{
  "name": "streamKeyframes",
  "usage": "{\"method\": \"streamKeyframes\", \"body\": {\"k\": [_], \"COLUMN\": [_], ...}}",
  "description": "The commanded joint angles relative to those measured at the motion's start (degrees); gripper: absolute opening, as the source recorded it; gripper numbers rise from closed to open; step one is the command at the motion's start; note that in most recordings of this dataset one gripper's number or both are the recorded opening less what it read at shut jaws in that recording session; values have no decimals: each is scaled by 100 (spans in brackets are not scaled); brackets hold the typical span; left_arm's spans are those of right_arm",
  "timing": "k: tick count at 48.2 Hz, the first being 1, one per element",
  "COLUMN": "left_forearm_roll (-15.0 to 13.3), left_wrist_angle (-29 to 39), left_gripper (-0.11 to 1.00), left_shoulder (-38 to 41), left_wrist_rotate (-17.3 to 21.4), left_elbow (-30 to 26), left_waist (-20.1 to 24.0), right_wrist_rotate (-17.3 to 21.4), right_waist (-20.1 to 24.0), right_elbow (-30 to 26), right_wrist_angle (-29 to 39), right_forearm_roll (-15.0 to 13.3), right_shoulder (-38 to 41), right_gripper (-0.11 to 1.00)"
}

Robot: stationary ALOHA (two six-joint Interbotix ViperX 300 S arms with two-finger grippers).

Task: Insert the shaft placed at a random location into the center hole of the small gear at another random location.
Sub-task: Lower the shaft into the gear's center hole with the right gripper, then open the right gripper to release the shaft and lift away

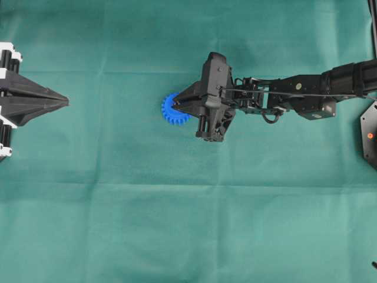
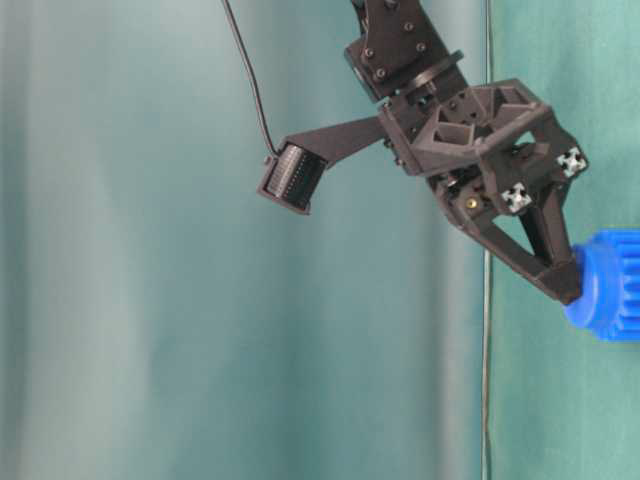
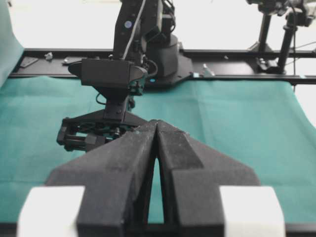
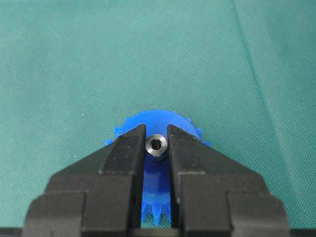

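Observation:
The small gear (image 1: 169, 113) lies flat on the green cloth, bright blue and toothed. My right gripper (image 1: 177, 105) hovers directly over it, shut on the shaft (image 4: 156, 145), a short silver pin seen end-on between the black fingertips (image 4: 129, 143). The pin stands over the middle of the gear (image 4: 159, 119), and the center hole is hidden under it. From table level the right gripper's (image 2: 568, 288) tips touch the hub of the gear (image 2: 612, 285). My left gripper (image 1: 65, 103) rests far to the left, shut and empty, its tips (image 3: 157, 124) pressed together.
The right arm (image 1: 294, 94) reaches in from the right edge across the cloth. A black base (image 1: 370, 135) with a red dot sits at the far right. The right arm's wrist camera (image 2: 292, 177) juts out beside the gripper.

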Motion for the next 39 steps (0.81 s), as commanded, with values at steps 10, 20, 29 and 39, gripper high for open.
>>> {"method": "streamKeyframes", "body": {"k": [10, 20, 29, 39], "left_forearm_roll": [9, 9, 9, 9], "left_wrist_angle": [-26, -26, -26, -35], "left_gripper": [0, 0, 0, 0], "left_shoulder": [44, 44, 44, 26], "left_wrist_rotate": [-9, -9, -9, -9], "left_elbow": [-141, -141, -149, -149], "left_waist": [9, 9, 9, 9], "right_wrist_rotate": [-88, -88, -105, -132], "right_waist": [9, 0, 9, 0], "right_elbow": [-114, -114, -114, -97], "right_wrist_angle": [-123, -325, -352, -255], "right_forearm_roll": [-9, -9, -9, -35], "right_shoulder": [-97, -97, -185, -642], "right_gripper": [18, 79, 79, 80]}}
